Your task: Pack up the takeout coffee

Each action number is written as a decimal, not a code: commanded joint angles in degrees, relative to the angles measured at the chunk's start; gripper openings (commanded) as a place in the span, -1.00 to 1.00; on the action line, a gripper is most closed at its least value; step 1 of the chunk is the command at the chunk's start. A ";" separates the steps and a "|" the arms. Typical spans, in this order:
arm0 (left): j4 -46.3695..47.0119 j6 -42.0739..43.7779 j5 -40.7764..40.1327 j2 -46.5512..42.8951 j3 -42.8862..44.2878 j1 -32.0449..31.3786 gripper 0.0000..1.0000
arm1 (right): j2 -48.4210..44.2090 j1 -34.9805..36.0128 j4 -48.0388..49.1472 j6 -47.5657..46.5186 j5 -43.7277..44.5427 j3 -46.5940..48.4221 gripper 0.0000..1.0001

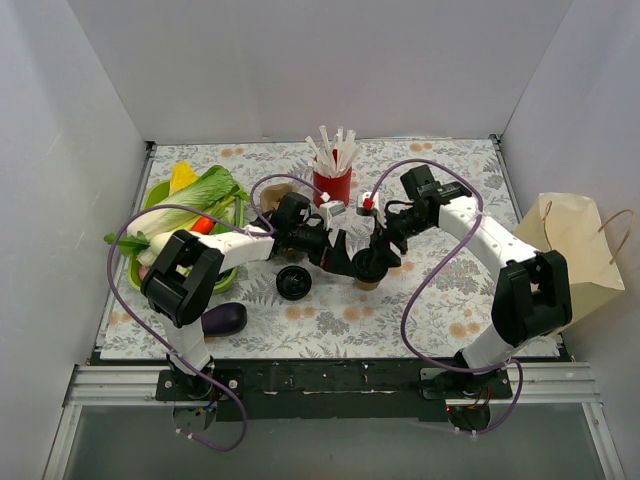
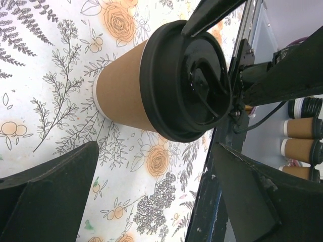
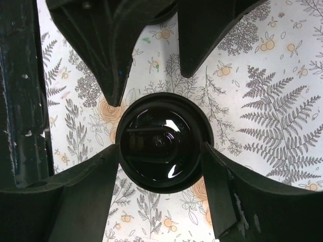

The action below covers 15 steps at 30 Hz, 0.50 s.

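On the floral tabletop (image 1: 330, 322), near its centre, the takeout coffee (image 2: 126, 96) stands upright. The right end effector (image 3: 160, 150) touches its black lid (image 3: 161, 133) from above, probably to press it down. The left end effector (image 2: 156, 147) hangs released just left, leaving room.

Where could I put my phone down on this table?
Free: the near strip of mat between eggplant and right arm; the far right corner behind that arm. Crowded: the middle, where left gripper and right gripper surround the coffee, beside a loose lid.
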 commanded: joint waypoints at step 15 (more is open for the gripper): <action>10.15 -13.97 4.23 4.54 4.71 0.57 0.96 | 1.96 -13.12 8.00 25.41 -14.49 -3.62 0.49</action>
